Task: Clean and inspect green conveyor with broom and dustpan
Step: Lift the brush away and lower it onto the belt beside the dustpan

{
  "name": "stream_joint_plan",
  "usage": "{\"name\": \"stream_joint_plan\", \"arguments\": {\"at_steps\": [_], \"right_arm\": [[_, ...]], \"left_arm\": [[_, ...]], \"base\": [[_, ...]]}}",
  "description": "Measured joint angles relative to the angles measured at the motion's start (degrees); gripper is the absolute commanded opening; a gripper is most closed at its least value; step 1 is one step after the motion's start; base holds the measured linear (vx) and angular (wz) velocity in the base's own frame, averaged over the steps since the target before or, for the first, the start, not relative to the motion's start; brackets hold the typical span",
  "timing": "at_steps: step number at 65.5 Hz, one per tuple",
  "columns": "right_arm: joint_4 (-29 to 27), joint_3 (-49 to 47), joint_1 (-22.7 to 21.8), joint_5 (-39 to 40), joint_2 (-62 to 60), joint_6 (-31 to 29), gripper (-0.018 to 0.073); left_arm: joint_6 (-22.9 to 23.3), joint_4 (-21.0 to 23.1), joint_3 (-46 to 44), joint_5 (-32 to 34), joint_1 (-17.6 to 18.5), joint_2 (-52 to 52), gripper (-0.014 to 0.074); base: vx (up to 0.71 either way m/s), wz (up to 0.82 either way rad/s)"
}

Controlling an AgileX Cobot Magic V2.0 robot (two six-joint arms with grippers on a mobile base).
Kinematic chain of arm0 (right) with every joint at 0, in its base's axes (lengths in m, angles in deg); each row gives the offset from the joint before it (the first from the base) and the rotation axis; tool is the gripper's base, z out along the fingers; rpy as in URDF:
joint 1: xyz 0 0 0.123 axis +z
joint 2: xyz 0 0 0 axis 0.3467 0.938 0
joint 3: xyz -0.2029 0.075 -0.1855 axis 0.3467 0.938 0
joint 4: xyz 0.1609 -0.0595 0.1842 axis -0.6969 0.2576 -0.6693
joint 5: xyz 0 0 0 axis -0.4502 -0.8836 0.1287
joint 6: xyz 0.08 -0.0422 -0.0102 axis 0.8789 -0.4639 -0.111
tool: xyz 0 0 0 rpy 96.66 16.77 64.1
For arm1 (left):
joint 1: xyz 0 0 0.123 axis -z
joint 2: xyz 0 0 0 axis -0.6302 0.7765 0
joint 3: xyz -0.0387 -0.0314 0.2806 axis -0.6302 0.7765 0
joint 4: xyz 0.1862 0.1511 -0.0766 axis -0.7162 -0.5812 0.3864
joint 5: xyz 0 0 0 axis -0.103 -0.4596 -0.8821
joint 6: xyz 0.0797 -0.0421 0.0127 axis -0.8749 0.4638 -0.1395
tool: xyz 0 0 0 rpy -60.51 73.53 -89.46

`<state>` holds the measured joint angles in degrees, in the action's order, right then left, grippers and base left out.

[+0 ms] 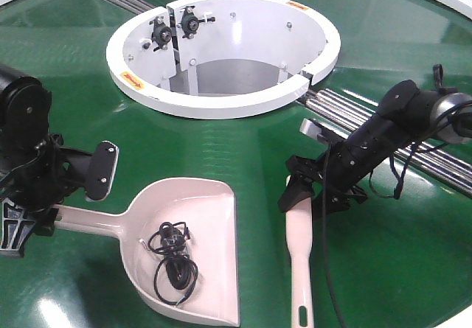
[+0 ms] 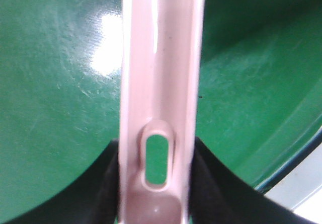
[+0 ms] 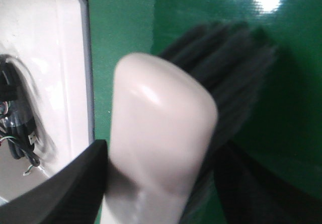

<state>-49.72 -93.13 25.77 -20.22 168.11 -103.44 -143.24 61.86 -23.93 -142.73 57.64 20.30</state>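
The pale pink dustpan [image 1: 195, 225] lies on the green conveyor [image 1: 251, 147], open edge to the right, with a black cable [image 1: 173, 258] coiled inside. My left gripper [image 1: 35, 221] is shut on its handle end; the left wrist view shows the handle with its hang slot [image 2: 157, 156] clamped between the jaws of the left gripper [image 2: 156, 204]. The broom [image 1: 299, 247] lies right of the pan, handle toward the front. My right gripper [image 1: 299, 188] is shut on its wide end. In the right wrist view the rounded paddle [image 3: 161, 128] fills the right gripper [image 3: 161, 183], with dark bristle-like streaks behind it.
The white circular hub wall [image 1: 221, 103] stands behind the tools. Steel roller strips [image 1: 369, 118] cross the belt at the right, under my right arm. The dustpan's edge and cable show at the left of the right wrist view [image 3: 55, 73].
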Motion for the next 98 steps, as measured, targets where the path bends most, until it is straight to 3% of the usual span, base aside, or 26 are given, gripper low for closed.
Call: {"name": "stream_joint_plan", "arguments": {"at_steps": [46,73,98], "right_arm": [[0.1,0.0,-0.1,0.1,-0.2,-0.2,0.0445],[0.1,0.0,-0.1,0.2,-0.8,-0.3,0.0525],[-0.1,0.0,-0.1,0.2,-1.7,-0.4,0.053]], "left_arm": [[0.0,0.1,0.0,0.0,0.0,0.0,-0.0024],[0.0,0.1,0.0,0.0,0.0,0.0,-0.0024],[0.0,0.1,0.0,0.0,0.0,0.0,-0.0024]], "base": [[0.0,0.0],[0.0,0.0],[0.0,0.0]]}}
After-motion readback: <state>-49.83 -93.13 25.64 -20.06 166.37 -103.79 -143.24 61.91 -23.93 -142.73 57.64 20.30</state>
